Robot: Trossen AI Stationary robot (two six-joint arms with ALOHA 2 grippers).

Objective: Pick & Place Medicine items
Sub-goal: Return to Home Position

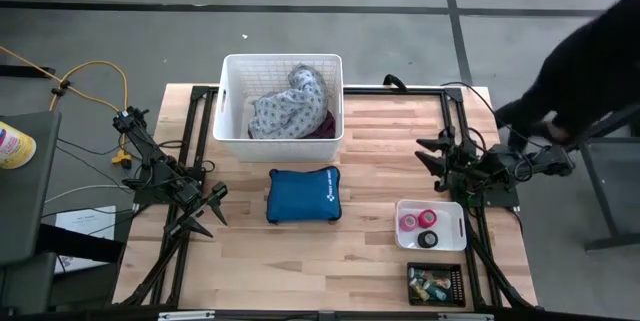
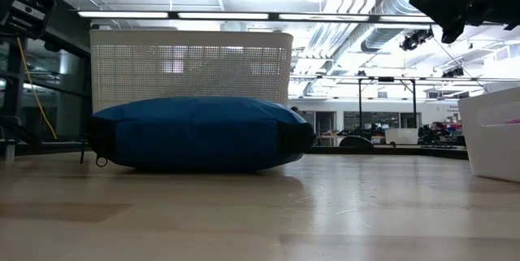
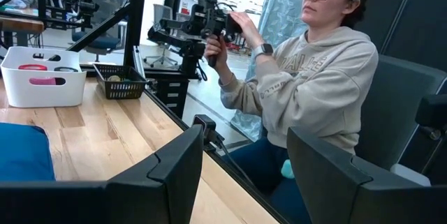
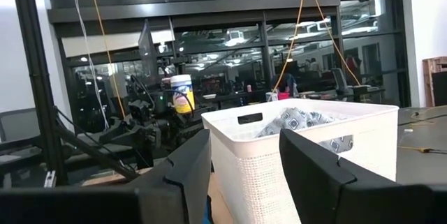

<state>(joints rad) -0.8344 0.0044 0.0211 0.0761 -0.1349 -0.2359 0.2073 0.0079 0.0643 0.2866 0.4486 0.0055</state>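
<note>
High view, left to right: the left gripper (image 1: 212,211) hangs over the bench's (image 1: 300,261) left edge, fingers spread on nothing. At the far middle stands a white basket (image 1: 232,101) holding patterned cloth (image 1: 290,106); just nearer lies the blue pouch (image 1: 303,195). To the near right, two pink rolls (image 1: 409,222) and a black roll (image 1: 428,239) sit in a white tray (image 1: 431,204), and small bottles (image 1: 430,283) lie in the black bin (image 1: 462,283) beside it. The right gripper (image 1: 430,156) waits farther back, fingers likewise parted and empty.

The rolls look light, soft and squashable, best pinched gently across the outer wall. The bottles are probably hard and slick, so take them squarely across the body.
</note>
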